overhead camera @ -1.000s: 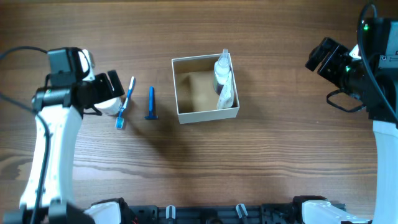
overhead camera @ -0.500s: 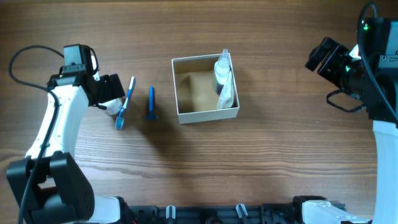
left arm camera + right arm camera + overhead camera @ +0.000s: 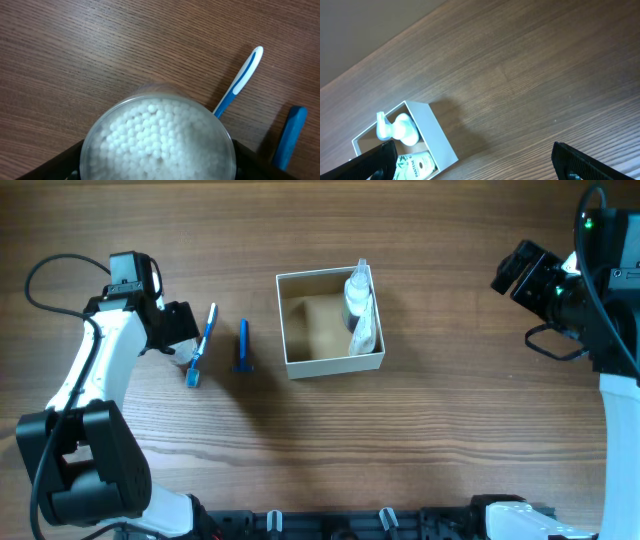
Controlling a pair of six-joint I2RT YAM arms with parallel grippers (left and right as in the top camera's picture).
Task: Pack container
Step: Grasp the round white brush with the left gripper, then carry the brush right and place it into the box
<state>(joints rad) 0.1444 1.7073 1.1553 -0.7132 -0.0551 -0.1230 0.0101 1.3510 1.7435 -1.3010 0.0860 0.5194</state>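
The container (image 3: 283, 320) is a square white-walled box with a tan inside at the table's middle. A white bottle (image 3: 357, 290) and a tube (image 3: 365, 330) lie along its right wall. It also shows in the right wrist view (image 3: 437, 137). My left gripper (image 3: 172, 332) is open, with one finger on each side of a round jar of cotton swabs (image 3: 157, 135) that stands on the table. A blue-and-white toothbrush (image 3: 203, 345) and a blue razor (image 3: 243, 345) lie between the jar and the container. My right gripper (image 3: 475, 167) is open and empty, far right of the container.
The toothbrush (image 3: 237, 85) lies right against the jar's right side and the razor (image 3: 290, 135) just beyond it. Bare wood table (image 3: 450, 410) lies around the container.
My left arm has come down over the jar and its wrist has turned, so it now sits between the fingers. The jar, the other objects and the right arm have not moved.
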